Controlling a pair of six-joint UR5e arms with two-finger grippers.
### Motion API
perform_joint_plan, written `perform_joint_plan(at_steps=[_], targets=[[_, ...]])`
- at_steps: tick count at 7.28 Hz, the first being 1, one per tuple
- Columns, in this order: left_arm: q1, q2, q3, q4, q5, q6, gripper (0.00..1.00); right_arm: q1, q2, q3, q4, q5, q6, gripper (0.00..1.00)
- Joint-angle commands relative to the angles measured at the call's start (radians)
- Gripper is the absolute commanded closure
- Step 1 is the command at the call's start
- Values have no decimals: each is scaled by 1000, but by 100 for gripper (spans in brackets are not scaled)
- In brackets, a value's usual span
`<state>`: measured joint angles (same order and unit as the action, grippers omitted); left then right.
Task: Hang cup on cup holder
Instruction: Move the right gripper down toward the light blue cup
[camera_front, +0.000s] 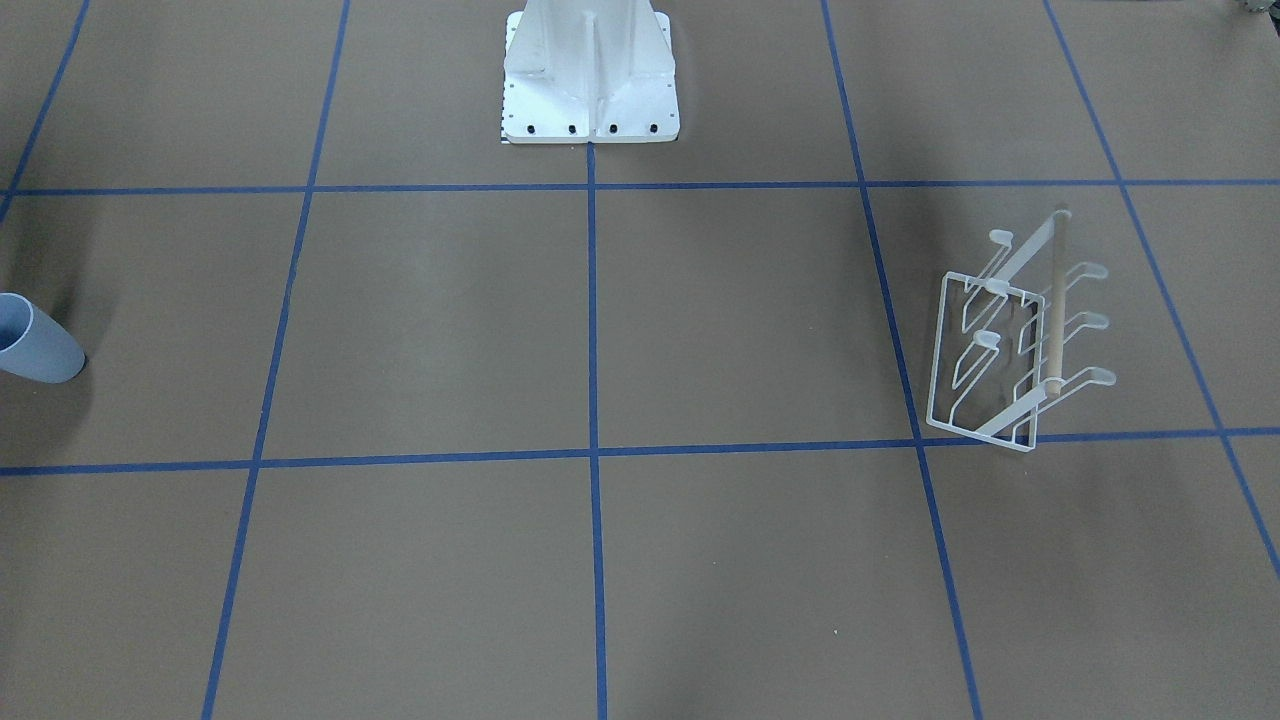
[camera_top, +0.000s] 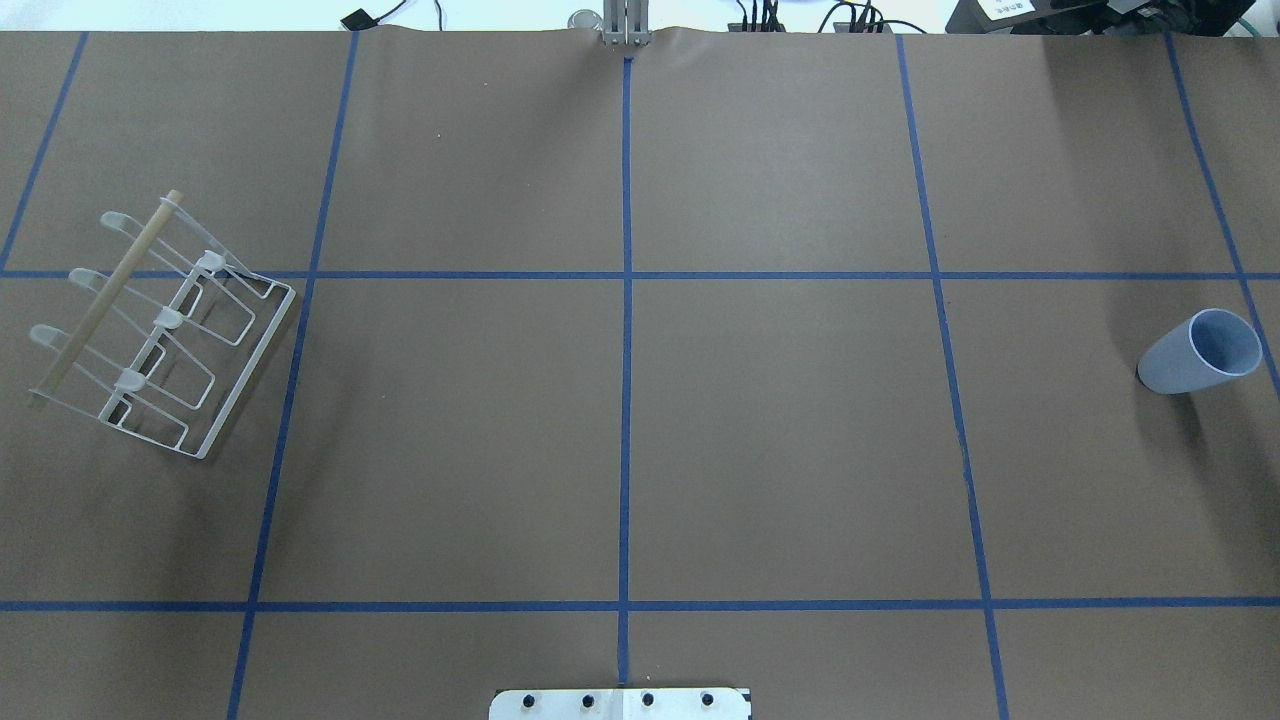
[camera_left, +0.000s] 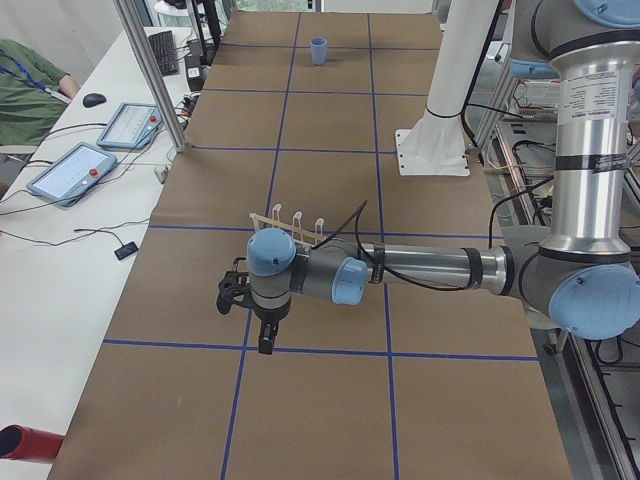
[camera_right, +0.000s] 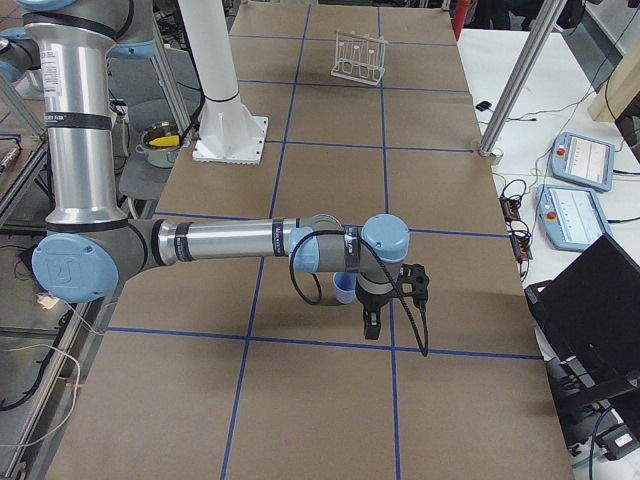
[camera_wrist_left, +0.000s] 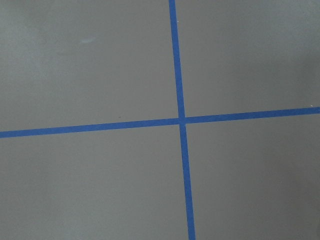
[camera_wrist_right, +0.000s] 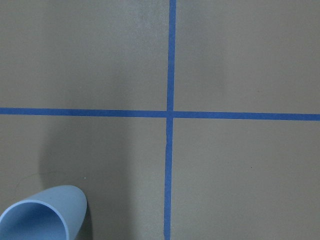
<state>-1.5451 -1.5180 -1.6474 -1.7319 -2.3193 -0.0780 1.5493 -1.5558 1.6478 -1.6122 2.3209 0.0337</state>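
The pale-blue cup (camera_top: 1195, 352) stands upright, mouth up, at the table's right end; it also shows in the front view (camera_front: 35, 345), the far end of the left view (camera_left: 318, 50) and the right wrist view (camera_wrist_right: 42, 215). In the right view the right arm's wrist partly hides the cup (camera_right: 344, 289). The white wire cup holder (camera_top: 105, 295) stands at the left end (camera_front: 1053, 310), far off in the right view (camera_right: 360, 58). My left gripper (camera_left: 265, 340) hangs above the table beside the holder (camera_left: 297, 222). My right gripper (camera_right: 370, 325) hangs beside the cup. I cannot tell whether either is open.
The white robot base plate (camera_front: 590, 90) is bolted at the table's robot side (camera_top: 620, 703). Blue tape lines grid the brown table. Metal posts (camera_left: 150, 70) (camera_right: 510, 90) and touch panels (camera_left: 70, 170) (camera_right: 575, 215) stand along the operators' side.
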Motion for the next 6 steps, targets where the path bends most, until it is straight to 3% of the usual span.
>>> perform_joint_plan(at_steps=[1, 6], targets=[[-1, 2, -2, 0, 1, 1, 1, 0, -7, 10, 0, 2, -3, 0], [-1, 4, -2, 0, 6, 3, 1, 0, -6, 7, 2, -2, -3, 0]])
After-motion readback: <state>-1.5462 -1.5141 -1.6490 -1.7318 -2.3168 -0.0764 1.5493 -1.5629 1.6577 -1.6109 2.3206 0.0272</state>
